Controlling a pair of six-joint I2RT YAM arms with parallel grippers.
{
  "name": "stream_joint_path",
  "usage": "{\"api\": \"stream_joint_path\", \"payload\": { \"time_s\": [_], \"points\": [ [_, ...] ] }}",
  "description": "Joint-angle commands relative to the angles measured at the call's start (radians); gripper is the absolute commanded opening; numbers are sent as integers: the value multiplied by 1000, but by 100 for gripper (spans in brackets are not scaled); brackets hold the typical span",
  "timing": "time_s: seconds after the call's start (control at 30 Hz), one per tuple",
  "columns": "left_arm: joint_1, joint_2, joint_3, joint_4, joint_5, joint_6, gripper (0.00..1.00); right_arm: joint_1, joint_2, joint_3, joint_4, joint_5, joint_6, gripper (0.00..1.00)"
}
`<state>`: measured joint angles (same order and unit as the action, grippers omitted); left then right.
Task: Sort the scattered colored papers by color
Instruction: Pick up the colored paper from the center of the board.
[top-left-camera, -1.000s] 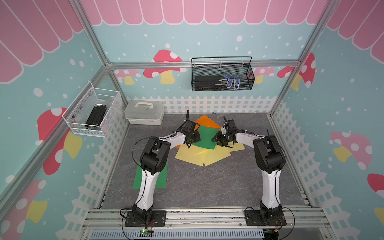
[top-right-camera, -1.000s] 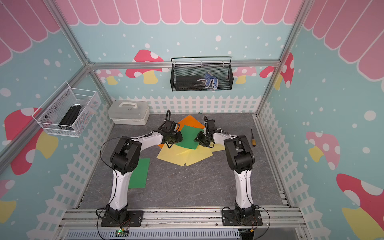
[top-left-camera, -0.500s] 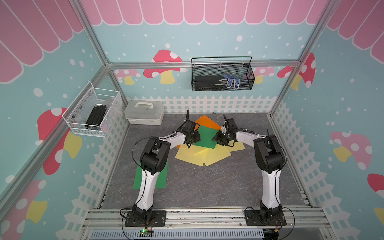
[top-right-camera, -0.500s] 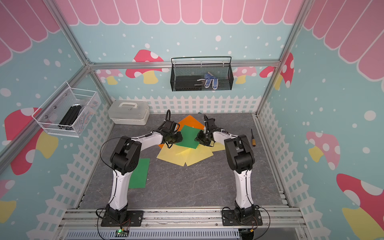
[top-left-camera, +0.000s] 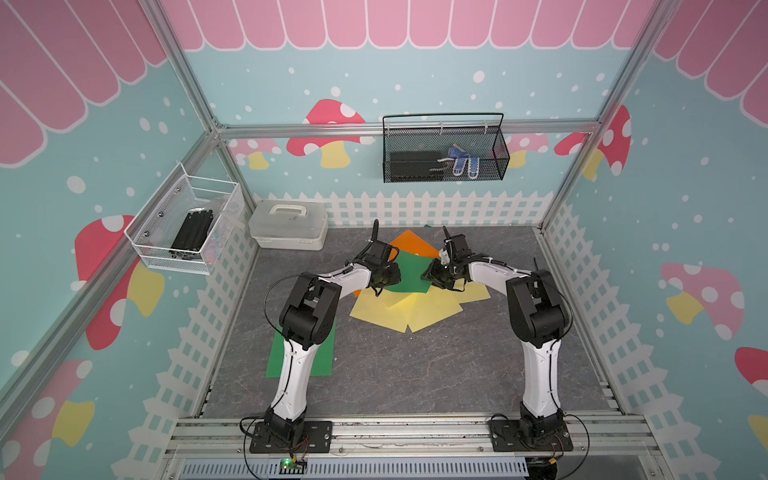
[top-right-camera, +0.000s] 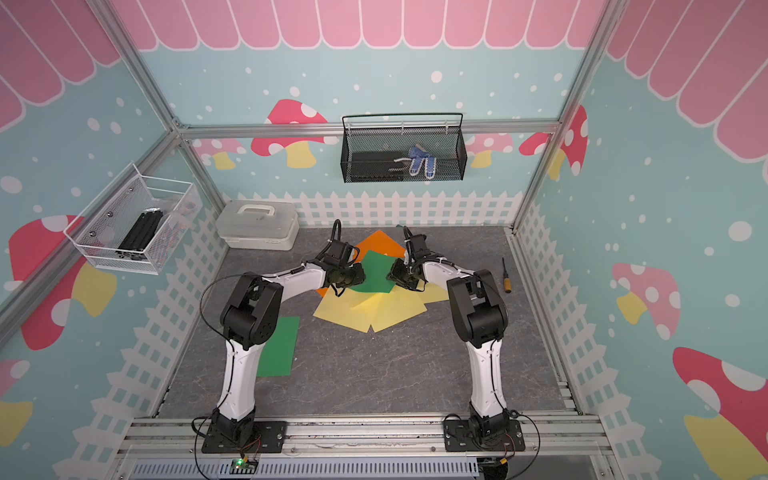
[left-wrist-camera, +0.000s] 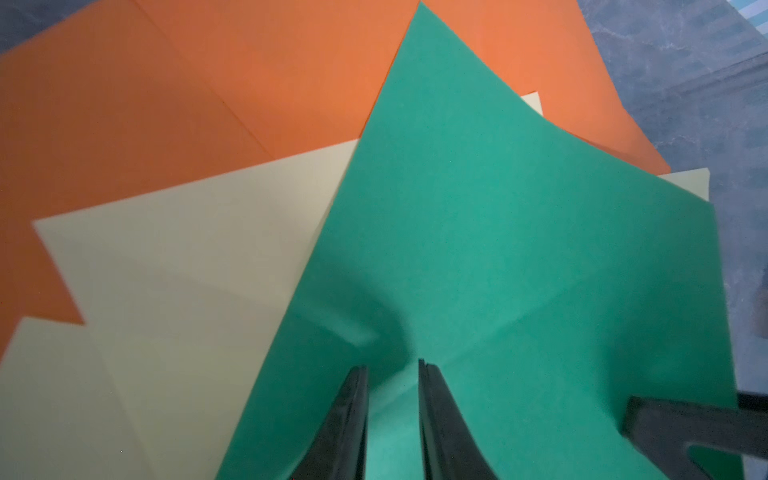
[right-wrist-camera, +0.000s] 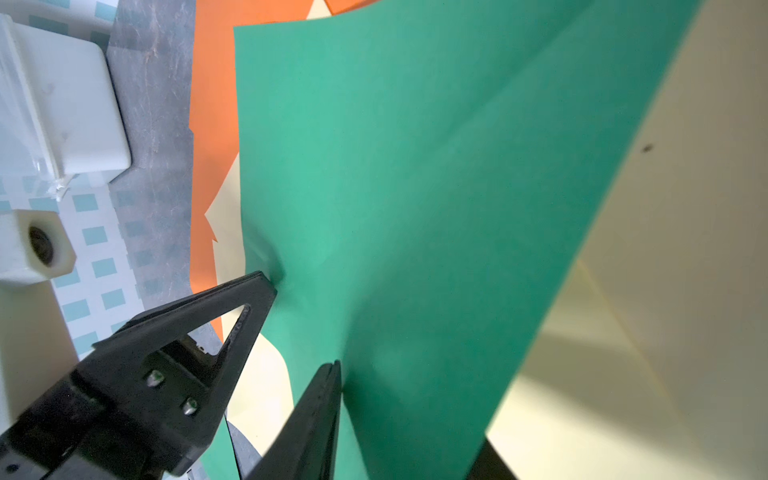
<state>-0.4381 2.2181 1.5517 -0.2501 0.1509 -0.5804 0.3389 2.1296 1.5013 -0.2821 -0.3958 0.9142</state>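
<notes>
Grey tabletop (top-left-camera: 415, 374), mushroom-print walls (top-left-camera: 415, 83). By the left base, spare green sheet (top-right-camera: 276, 349) lies flat. Mid-table: yellow sheets (top-left-camera: 399, 311), green sheet (top-left-camera: 409, 272) lifted over them. Left gripper (left-wrist-camera: 392, 365) pinches a fold, fingers narrow. Right gripper (top-left-camera: 432, 275) straddles the opposite edge, can't tell if clamped. Behind: orange sheets (top-left-camera: 411, 243), white box (top-left-camera: 289, 230). In a top view, not wrist views: screwdriver (top-right-camera: 506, 280). Little changed from a second ago.

The walls (top-left-camera: 415, 83) around me are light blue with white dots and big red mushrooms (top-left-camera: 328, 133). Pink curves (top-left-camera: 374, 25) run along the top and a white fence picture (top-left-camera: 436, 208) along the bottom. My worktop (top-left-camera: 415, 374) is grey like stone. A black wire basket (top-left-camera: 442, 115) hangs on the back wall, and a white basket (top-left-camera: 174, 259) hangs on my left. A white box with a handle (top-left-camera: 289, 226) sits in the far left corner.
</notes>
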Motion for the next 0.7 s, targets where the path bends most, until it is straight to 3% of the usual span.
{"api": "stream_joint_path", "payload": {
  "time_s": [0.0,0.43,0.67],
  "points": [
    [-7,68,-30,-114,5,-14,26,4,-55,13,-44,32,-15,36],
    [-5,74,-26,-113,9,-14,26,4,-70,14,-43,13,-17,35],
    [-5,60,-41,-105,1,-13,25,4,-41,-11,31,-31,52,32]
  ]
}}
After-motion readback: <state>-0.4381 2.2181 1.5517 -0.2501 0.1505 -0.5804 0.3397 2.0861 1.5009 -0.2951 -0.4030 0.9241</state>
